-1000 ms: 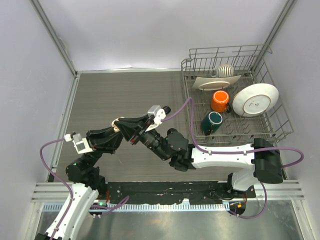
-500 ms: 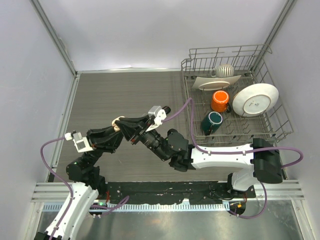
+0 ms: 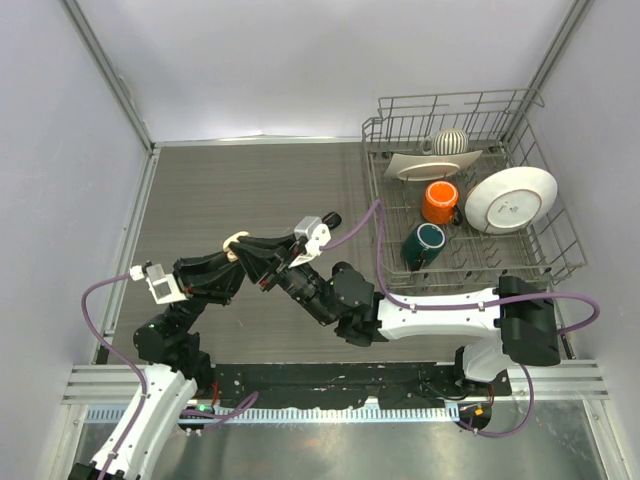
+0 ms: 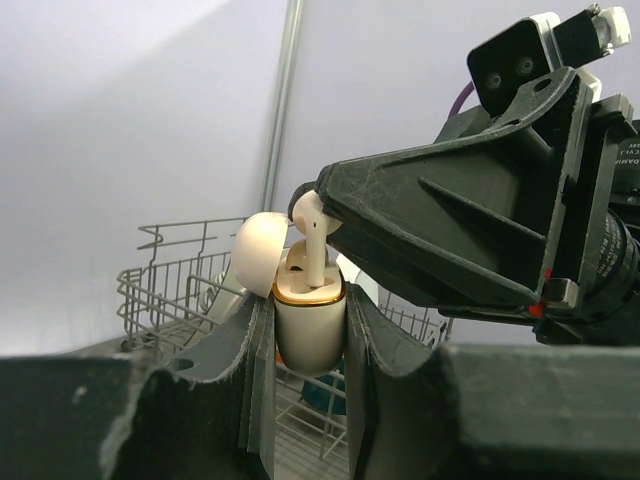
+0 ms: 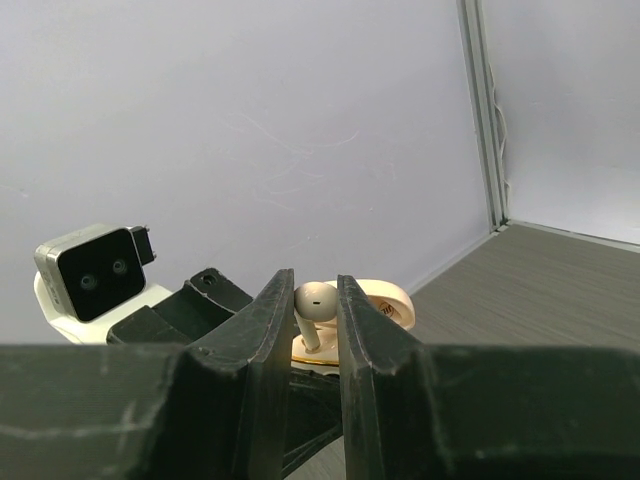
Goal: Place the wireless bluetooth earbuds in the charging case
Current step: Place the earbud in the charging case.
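**Item 1.** Small cream-white plastic charging case with a gold rim, upright, its rounded hinged lid thrown back. Location: above the grey wood-grain table, left of centre, clear of the surface. Held by the left gripper, whose two black fingers press against the case's sides.

**Item 2.** Cream-white stemmed earbud, head up and stem down. The lower end of the stem reaches into the case's open mouth. Held by the right gripper, whose black fingers pinch the bud by its head. A second pale rounded form sits in the mouth beside the stem. Whether it is another bud cannot be told.

**Item 3.** Arms. In the overhead view both grippers meet tip to tip over the table, the left gripper from the left and the right gripper from the right.

**Item 4.** Grey wire dish rack, far right of the table. It holds:
- a large white round plate, tilted
- a smaller white plate, lying tilted
- an orange mug
- a dark green mug
- a striped cup
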`<state>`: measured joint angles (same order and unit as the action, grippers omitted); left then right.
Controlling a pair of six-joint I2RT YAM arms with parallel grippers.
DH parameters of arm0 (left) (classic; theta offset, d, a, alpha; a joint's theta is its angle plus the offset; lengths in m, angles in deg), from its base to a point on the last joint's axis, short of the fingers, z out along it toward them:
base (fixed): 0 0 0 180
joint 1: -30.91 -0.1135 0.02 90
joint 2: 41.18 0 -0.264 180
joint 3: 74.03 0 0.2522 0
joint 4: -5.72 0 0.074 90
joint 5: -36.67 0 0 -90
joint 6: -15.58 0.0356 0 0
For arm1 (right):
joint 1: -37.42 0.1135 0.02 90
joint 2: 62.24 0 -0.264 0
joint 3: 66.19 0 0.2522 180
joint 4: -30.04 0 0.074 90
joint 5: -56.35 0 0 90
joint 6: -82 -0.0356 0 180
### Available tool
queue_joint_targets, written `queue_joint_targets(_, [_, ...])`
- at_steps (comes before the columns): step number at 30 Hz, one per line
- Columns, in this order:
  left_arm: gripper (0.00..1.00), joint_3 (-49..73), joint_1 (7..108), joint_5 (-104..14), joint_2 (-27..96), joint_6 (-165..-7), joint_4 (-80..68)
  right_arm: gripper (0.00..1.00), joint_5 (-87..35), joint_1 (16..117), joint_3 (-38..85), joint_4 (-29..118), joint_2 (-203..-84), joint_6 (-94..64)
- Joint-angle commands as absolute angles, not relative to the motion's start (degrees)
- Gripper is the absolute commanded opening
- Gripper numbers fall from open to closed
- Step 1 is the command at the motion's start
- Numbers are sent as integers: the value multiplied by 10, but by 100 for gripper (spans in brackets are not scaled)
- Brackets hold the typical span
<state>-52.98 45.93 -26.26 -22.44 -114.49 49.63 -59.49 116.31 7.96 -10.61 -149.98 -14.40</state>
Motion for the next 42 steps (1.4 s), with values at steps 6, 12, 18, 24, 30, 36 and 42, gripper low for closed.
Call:
queue_joint_targets(6, [11, -514, 464, -270, -231, -1123, 591, 1, -611, 1170, 57, -34, -1523, -133])
queue_joint_targets(12, [11, -504, 464, -258, -229, -1124, 591, 1, -613, 1171, 56, -35, -1531, -128])
queue_joint_targets(18, [10, -501, 464, -260, -239, -1116, 578, 1, -618, 1171, 48, -28, -1527, -118])
queue_joint_targets(24, [9, -500, 464, -259, -251, -1093, 558, 4, -603, 1171, 50, 42, -1498, -125])
queue_joint_targets(30, [9, -497, 463, -256, -251, -1089, 553, 12, -580, 1172, 65, 91, -1487, -143])
queue_joint_targets(36, [8, -495, 463, -256, -254, -1088, 550, 23, -574, 1171, 72, 105, -1481, -149])
queue_joint_targets(42, [8, -493, 464, -252, -256, -1089, 547, 41, -569, 1171, 80, 115, -1474, -154])
